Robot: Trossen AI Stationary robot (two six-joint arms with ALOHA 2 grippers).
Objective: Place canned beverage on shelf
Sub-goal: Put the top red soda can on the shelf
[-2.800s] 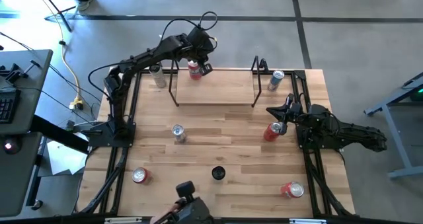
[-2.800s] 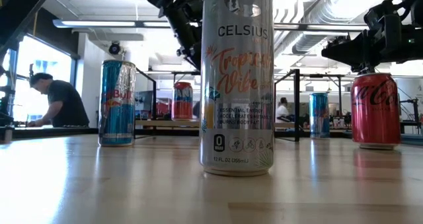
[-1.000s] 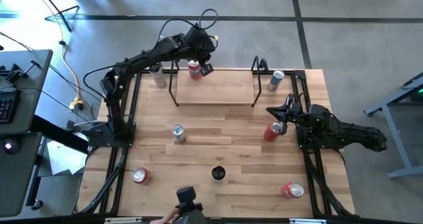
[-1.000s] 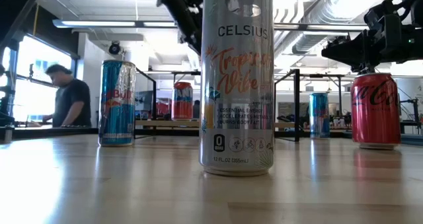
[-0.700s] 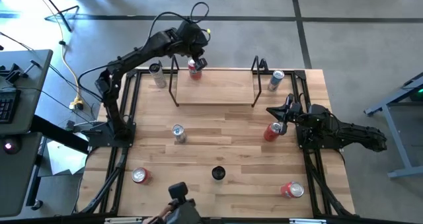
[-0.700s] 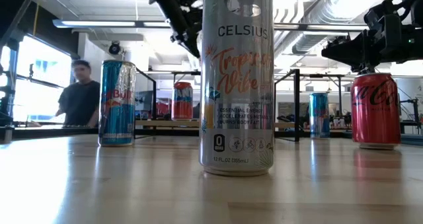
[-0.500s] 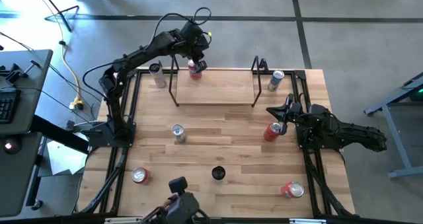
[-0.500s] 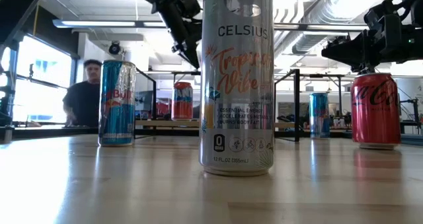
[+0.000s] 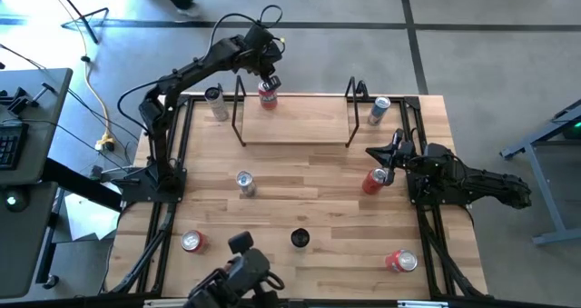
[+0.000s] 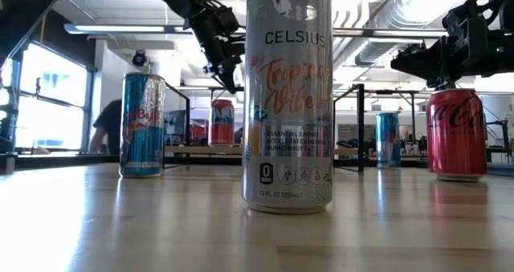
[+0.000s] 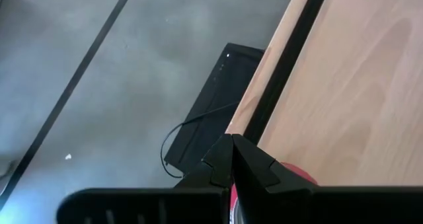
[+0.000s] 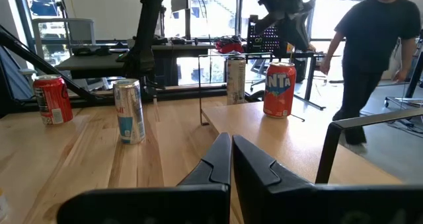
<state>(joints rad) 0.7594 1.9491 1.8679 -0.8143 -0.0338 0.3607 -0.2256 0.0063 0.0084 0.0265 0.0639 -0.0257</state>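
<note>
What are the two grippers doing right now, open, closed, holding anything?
Left gripper: closed, empty, above the red can on the shelf.
Right gripper: closed, empty, waiting beside a red can on the table.

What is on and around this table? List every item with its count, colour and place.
Table: one, pale wood, under everything.
Shelf: one, pale plank with black end frames, at the table's far edge.
Red cans: four; one on the shelf's left end, one by the right hand, two near the front corners.
Silver cans: two; one left of the shelf, one left of the table's middle.
Blue can: one, right of the shelf.
White can: one, black top, front centre.
Person: one, dark top, beyond the table.
Left hand: shut, above the shelf's red can.
Right hand: shut, by a red can.
</note>
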